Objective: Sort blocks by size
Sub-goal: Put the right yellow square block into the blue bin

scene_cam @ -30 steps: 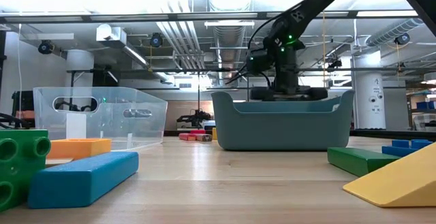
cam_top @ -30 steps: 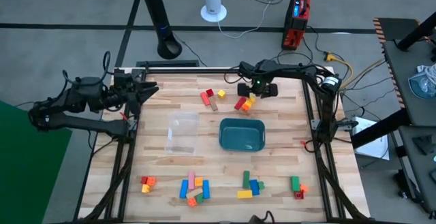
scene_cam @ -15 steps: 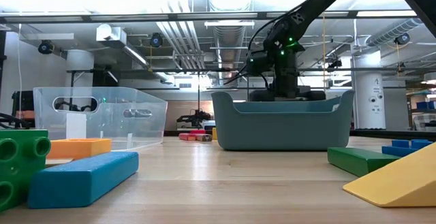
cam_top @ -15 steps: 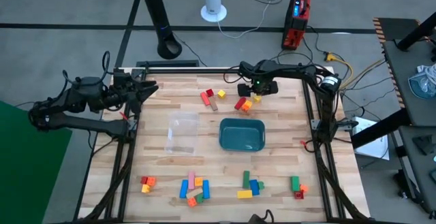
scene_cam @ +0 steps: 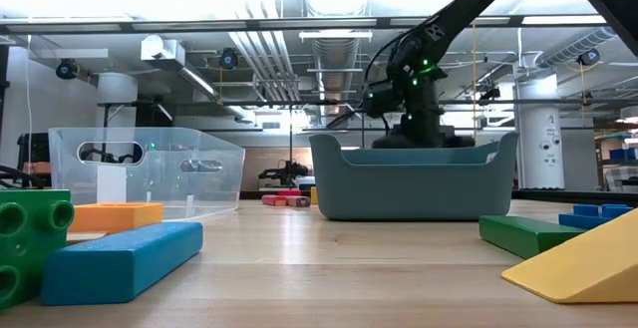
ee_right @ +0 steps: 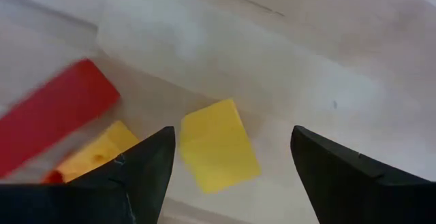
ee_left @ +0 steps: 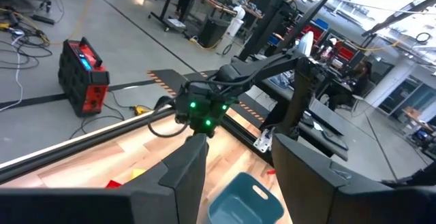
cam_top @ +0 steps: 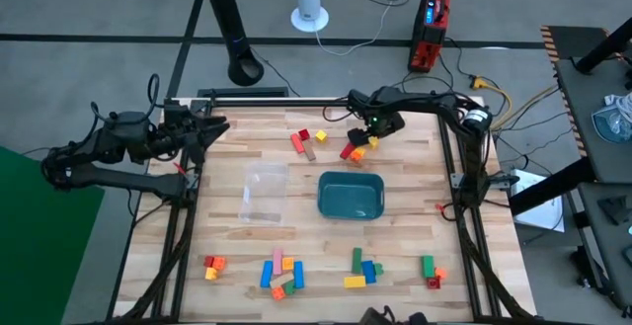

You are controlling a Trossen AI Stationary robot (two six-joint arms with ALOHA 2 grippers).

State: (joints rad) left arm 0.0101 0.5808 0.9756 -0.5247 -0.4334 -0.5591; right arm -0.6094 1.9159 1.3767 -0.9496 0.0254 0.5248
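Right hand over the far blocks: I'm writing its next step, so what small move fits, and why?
Probably lower straight down and close. The right hand is open, its fingers either side of a yellow block, not yet gripping it; a red block lies close alongside.

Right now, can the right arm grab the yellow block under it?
Probably yes. The right gripper hangs open over the yellow block, which lies between its fingers with nothing covering it.
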